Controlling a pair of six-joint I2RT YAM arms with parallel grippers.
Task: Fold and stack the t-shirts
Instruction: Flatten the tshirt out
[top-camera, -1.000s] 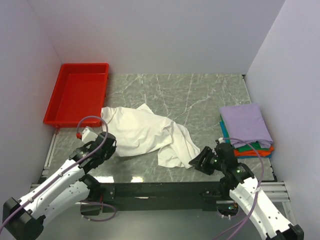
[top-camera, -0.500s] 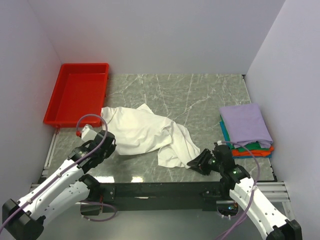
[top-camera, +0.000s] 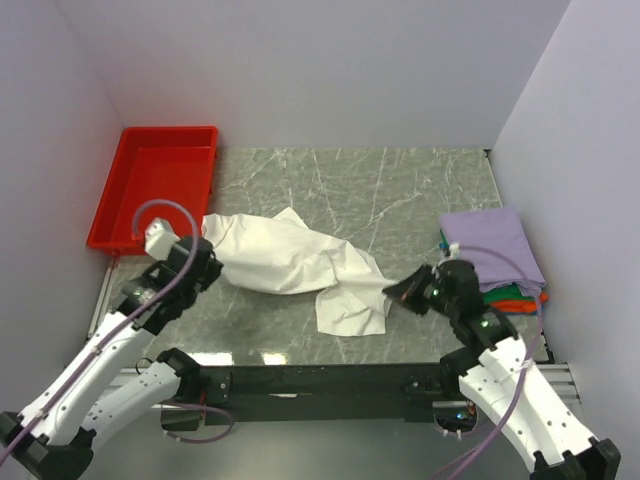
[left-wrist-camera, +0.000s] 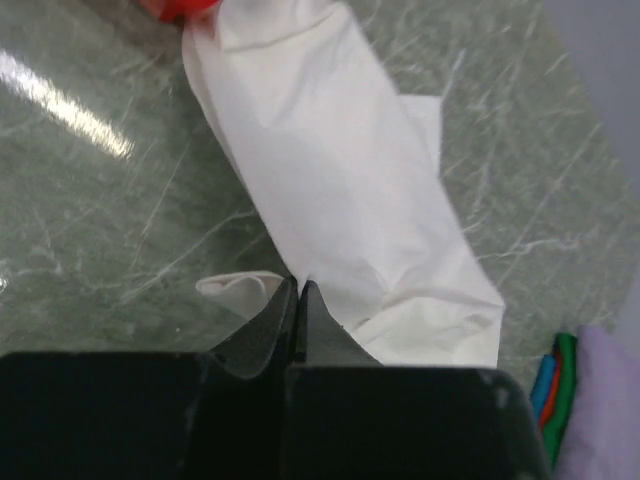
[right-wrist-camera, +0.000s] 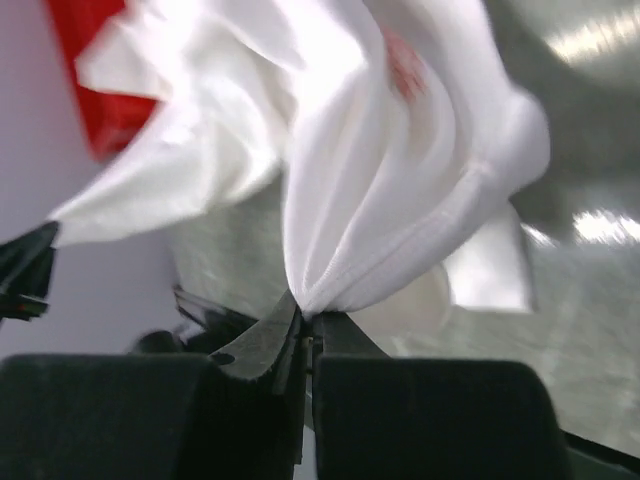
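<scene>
A large white t-shirt (top-camera: 290, 262) lies loose and mostly on the marble table as my two grippers lift its ends. My left gripper (top-camera: 208, 263) is shut on its left end; in the left wrist view the jaws (left-wrist-camera: 298, 286) pinch the cloth (left-wrist-camera: 330, 190). On the right, my right gripper (top-camera: 401, 292) is shut on a stitched hem, which bunches into the closed jaws (right-wrist-camera: 308, 316) in the right wrist view; a trace of red print (right-wrist-camera: 405, 65) shows on the shirt. Folded t-shirts sit stacked at the right, lavender on top (top-camera: 490, 245), with teal, green and orange edges (top-camera: 515, 296) below.
A red plastic tray (top-camera: 155, 185) stands at the back left, just behind my left gripper. White walls enclose the table on three sides. The stack of folded shirts lies close to my right arm (top-camera: 500, 350). Most of the shirt (top-camera: 350, 312) rests on the table.
My right gripper has closed on the shirt's hem and risen away from the near edge. My left gripper moved back and left with the cloth. The shirt's ends are now being lifted, but most of it still lies loose on the table.
</scene>
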